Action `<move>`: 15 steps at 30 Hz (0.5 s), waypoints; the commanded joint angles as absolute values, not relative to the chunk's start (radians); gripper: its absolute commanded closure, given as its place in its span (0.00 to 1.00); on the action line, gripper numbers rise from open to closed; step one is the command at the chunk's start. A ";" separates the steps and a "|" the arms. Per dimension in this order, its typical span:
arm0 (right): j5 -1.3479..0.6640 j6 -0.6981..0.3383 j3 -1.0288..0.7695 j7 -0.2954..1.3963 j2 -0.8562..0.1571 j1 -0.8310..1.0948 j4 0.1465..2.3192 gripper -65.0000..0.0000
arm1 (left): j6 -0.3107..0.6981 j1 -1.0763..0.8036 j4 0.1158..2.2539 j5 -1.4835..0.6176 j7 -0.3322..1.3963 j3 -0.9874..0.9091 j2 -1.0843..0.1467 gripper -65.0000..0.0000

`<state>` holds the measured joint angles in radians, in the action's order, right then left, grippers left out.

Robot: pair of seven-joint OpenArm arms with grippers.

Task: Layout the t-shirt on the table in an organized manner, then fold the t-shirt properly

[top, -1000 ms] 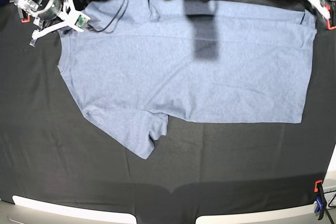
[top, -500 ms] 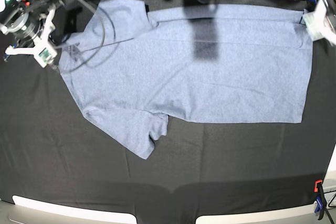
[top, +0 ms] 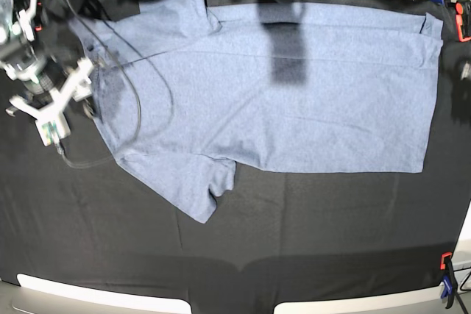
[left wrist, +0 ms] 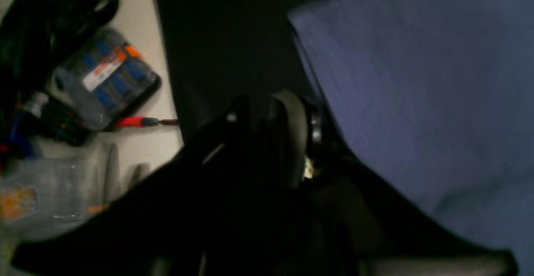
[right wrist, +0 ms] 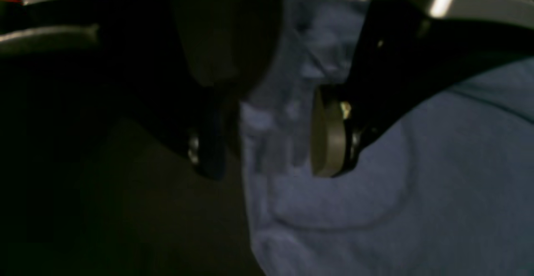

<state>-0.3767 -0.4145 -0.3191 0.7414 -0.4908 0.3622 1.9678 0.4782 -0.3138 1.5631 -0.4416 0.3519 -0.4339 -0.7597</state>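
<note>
**T-shirt flat on table, both arms at the edges**

T-shirt point(top: 294, 86) lies spread across the far half of the table point(top: 309, 240), collar end toward the right arm's side, one sleeve point(top: 193, 185) pointing to the near edge. Right gripper point(right wrist: 267, 142) hangs over the collar edge, jaws well apart, cloth seen between them but not pinched. Left gripper point(left wrist: 288, 142) is dark and blurred beside the shirt's hem corner; slightly open, but cannot tell whether it holds cloth. Red clamp point(top: 464, 20) at far corner.

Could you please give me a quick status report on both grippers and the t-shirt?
Right gripper open over t-shirt collar edge. Left gripper off the hem corner, slightly open, unclear whether it holds cloth. T-shirt flat on table, unfolded. Cable draped across shoulder.
</note>
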 commanded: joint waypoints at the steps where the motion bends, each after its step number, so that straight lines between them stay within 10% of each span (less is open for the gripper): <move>1: -0.378 -0.407 -0.327 0.722 -0.493 0.333 1.967 0.52 | 0.472 -0.263 1.542 -0.455 0.330 -0.445 -0.756 0.82; 15: -0.393 -0.408 -0.327 0.727 -0.418 0.148 1.780 0.52 | 0.484 0.089 1.109 -0.455 0.374 -0.443 -0.559 0.76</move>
